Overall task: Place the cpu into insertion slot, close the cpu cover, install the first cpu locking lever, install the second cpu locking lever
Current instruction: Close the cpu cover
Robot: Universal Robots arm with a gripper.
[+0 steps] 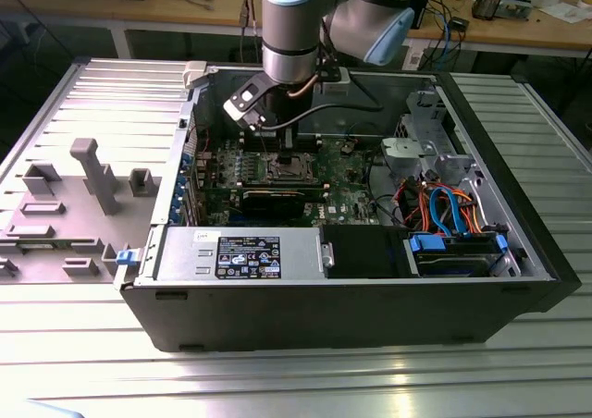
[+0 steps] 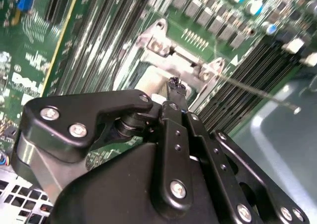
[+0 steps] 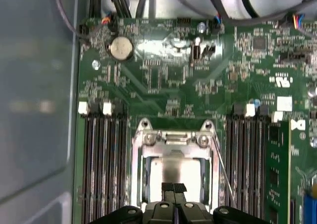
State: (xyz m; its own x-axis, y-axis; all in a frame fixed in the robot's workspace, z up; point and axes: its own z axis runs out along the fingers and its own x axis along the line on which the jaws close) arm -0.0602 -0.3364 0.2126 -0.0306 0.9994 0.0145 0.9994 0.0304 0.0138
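Observation:
The insertion slot (image 3: 136, 136) sits in the green board between two banks of memory slots. The cpu (image 3: 173, 169) lies in it, its dull silver face showing through the window of the cpu cover (image 3: 171, 139), which lies flat over it. My gripper (image 3: 173, 188) hangs just above the chip's near edge, its black fingertips pressed together with nothing between them. In the second wrist view the gripper (image 2: 176, 85) is over the socket's metal frame (image 2: 163, 48). A thin wire locking lever (image 3: 221, 172) slants up beside the socket. In the exterior view the gripper (image 1: 285, 145) is down inside the case over the slot (image 1: 289, 166).
Long black memory slots (image 3: 101, 164) flank the socket on both sides. A coin battery (image 3: 120, 48) and cables lie beyond it. The grey case wall (image 3: 34, 110) is close. The power supply (image 1: 240, 252) and drive bay wiring (image 1: 444, 205) fill the case's front.

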